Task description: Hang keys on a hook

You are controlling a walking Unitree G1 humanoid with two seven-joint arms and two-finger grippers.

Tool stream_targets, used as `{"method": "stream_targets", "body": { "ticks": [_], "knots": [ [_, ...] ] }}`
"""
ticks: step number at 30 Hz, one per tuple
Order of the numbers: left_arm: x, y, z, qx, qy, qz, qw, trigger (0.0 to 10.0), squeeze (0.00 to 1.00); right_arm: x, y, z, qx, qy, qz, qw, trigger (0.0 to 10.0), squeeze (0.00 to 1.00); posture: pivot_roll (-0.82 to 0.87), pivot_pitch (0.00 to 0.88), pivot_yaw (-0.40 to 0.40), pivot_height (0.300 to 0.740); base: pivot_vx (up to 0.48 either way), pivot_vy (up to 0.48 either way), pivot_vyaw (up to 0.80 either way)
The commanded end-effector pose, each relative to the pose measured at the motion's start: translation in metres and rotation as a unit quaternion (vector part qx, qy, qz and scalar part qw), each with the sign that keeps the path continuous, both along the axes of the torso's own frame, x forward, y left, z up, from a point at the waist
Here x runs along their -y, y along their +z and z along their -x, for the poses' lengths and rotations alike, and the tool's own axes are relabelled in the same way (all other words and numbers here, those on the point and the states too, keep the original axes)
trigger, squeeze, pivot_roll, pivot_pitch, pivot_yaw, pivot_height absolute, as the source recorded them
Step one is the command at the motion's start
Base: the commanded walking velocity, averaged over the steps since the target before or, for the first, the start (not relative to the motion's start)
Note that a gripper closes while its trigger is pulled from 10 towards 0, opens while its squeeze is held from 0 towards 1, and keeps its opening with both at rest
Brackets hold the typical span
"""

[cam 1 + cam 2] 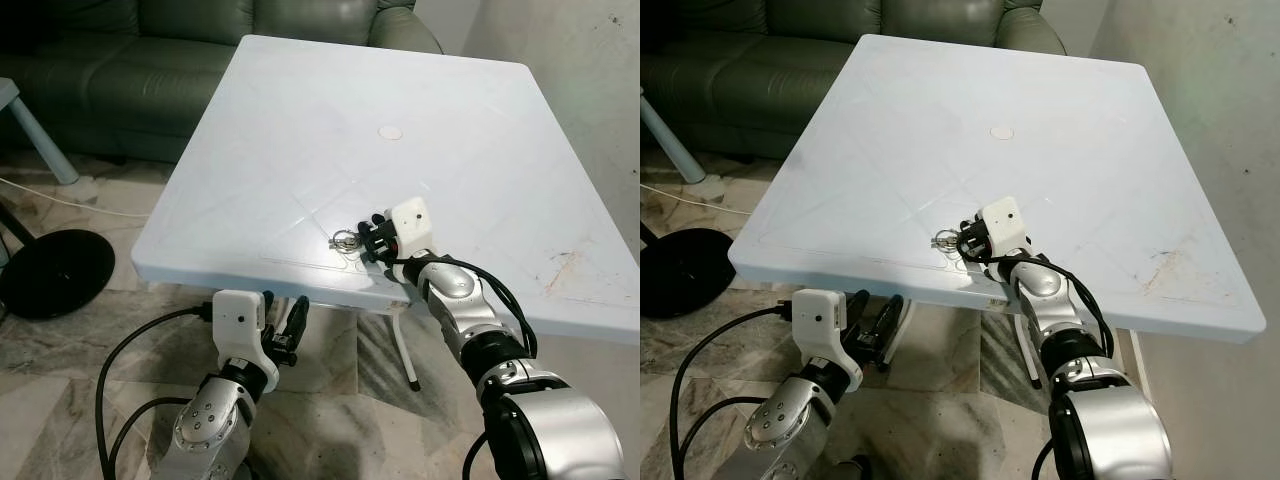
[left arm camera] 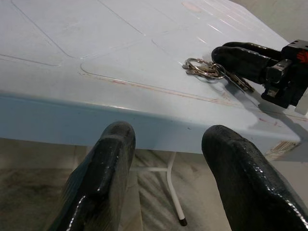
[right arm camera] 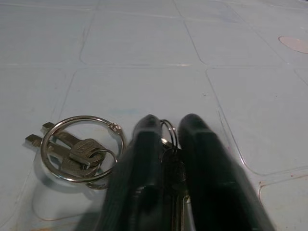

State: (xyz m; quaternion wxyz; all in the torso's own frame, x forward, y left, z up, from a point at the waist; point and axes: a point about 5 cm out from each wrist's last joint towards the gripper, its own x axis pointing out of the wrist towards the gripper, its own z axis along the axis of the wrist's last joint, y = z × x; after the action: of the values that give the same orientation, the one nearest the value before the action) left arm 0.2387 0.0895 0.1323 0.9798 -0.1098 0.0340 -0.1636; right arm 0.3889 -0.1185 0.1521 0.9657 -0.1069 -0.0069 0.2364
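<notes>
A bunch of keys (image 3: 77, 151) lies on the white bench (image 1: 420, 130), close to its near edge. The right end effector (image 1: 372, 240) rests low on the bench top at the keys, its two black fingers (image 3: 144, 163) drawn narrow, almost together, around a small ring and what looks like a key blade between them, though the wrist view is blurred there and the grip is hard to judge. The large ring with two or three keys on it lies flat just beside those fingers, linked to the pinched ring. The left end effector (image 1: 285, 330) hangs at about the height of the bench edge, in front of it, with its fingers (image 2: 103, 173) spread apart and nothing between them. A green sofa (image 1: 130, 60) stands behind the bench, and a round black base (image 1: 50, 272) sits on the marble floor (image 1: 100, 330) to the left.
</notes>
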Motion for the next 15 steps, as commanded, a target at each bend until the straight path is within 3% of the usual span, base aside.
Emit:
{"method": "stream_targets", "body": {
  "ticks": [1,2,3,4,6,7,8,9,15],
  "knots": [
    [0.0044,0.0027,0.002,0.001,-0.003,0.012,1.0,10.0,0.0,0.0057,-0.0039,0.0012,-0.006,-0.004,-0.002,1.0,0.0,0.0,0.35,0.216,-0.086,0.736,0.0,0.0,0.0],
    [0.0045,0.0027,0.002,0.001,-0.003,0.012,1.0,10.0,0.0,0.0061,-0.0038,0.0011,-0.005,-0.005,0.0,1.0,0.7,0.0,0.35,0.216,-0.086,0.736,0.0,0.0,0.0],
    [0.0045,0.0026,0.0022,0.001,-0.003,0.012,1.0,10.0,0.0,0.0064,-0.0047,0.001,-0.009,-0.007,0.001,1.0,4.1,0.0,0.35,0.219,-0.085,0.736,0.0,0.0,0.0],
    [0.0045,0.0026,0.0022,0.001,-0.003,0.012,1.0,10.0,0.0,0.0064,-0.0047,0.001,-0.009,-0.007,0.001,1.0,4.1,0.0,0.35,0.219,-0.085,0.736,0.0,0.0,0.0],
    [0.0046,0.0027,0.0026,0.0,-0.003,0.012,1.0,10.0,0.0,0.0063,-0.005,0.0012,-0.011,-0.004,0.0,1.0,5.3,0.0,0.35,0.218,-0.086,0.736,0.0,0.0,0.0],
    [0.0046,0.0026,0.0027,0.0,-0.003,0.012,1.0,10.0,0.0,0.0067,-0.0051,0.0011,-0.011,-0.005,0.001,1.0,8.9,0.0,0.35,0.22,-0.085,0.736,0.0,0.0,0.0],
    [0.0047,0.0024,0.0028,0.0,-0.003,0.012,1.0,10.0,0.0,0.0072,-0.0053,0.001,-0.012,-0.007,0.002,1.0,8.9,0.0,0.35,0.22,-0.085,0.736,0.0,0.0,0.0],
    [0.0047,0.0023,0.0028,0.0,-0.003,0.012,1.0,10.0,0.0,0.0071,-0.0052,0.0013,-0.012,-0.002,0.0,1.0,10.0,0.0,0.35,0.22,-0.085,0.736,0.0,0.0,0.0],
    [0.0046,0.0024,0.003,0.0,-0.003,0.012,1.0,10.0,0.0,0.0079,-0.0067,0.0013,-0.023,0.0,-0.006,1.0,10.0,0.0,0.35,0.218,-0.086,0.736,0.0,0.0,0.0]
  ]
}}
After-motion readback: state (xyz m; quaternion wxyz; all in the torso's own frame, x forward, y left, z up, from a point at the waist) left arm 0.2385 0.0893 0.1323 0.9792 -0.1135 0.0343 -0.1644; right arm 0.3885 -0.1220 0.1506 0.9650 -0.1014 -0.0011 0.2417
